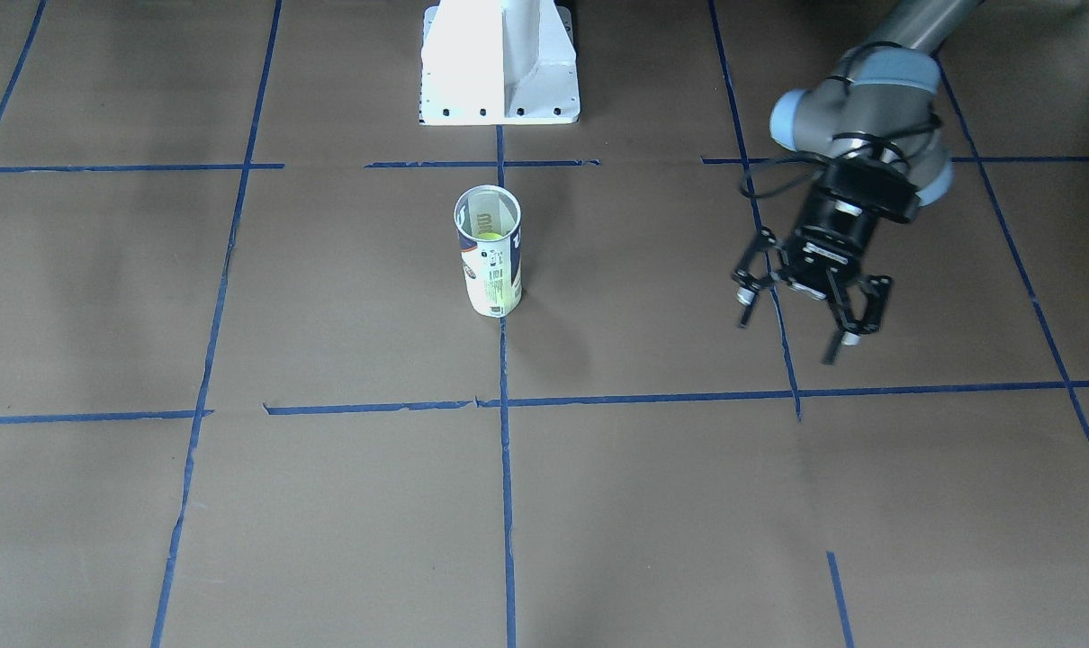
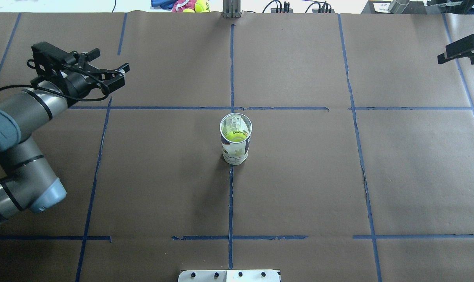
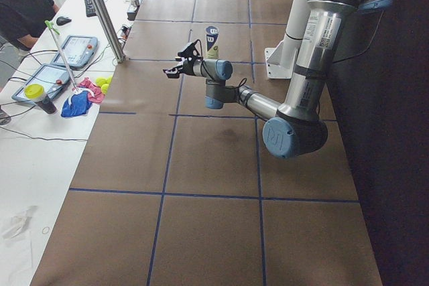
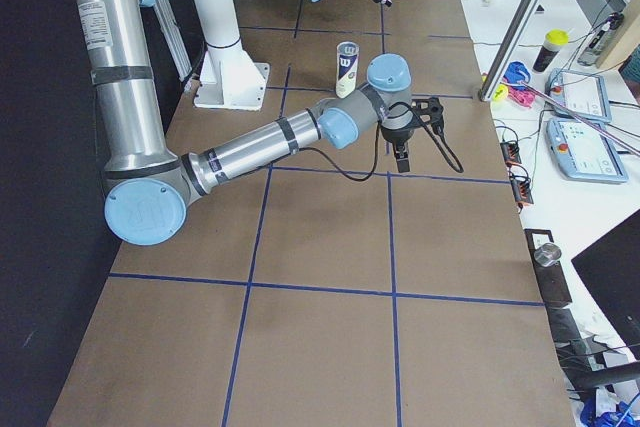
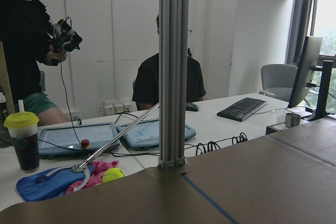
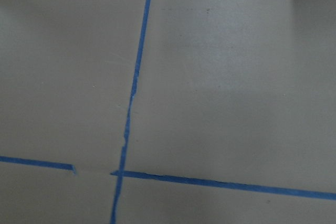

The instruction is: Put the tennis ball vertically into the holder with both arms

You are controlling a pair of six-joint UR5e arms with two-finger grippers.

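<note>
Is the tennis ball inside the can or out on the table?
Inside. From overhead, the tennis ball shows through the open top of the upright can, sitting down within its walls.

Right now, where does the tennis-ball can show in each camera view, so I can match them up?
Exterior front-facing: holder upright, just left of centre, below the white pedestal base.
Overhead exterior: holder at centre, on the middle tape line.
Exterior left: holder upper middle, left of the pedestal.
Exterior right: holder upper middle, right of the pedestal.
Left wrist-mounted: not in it.
Right wrist-mounted: not in it.
Shared landmark: the pedestal base.
</note>
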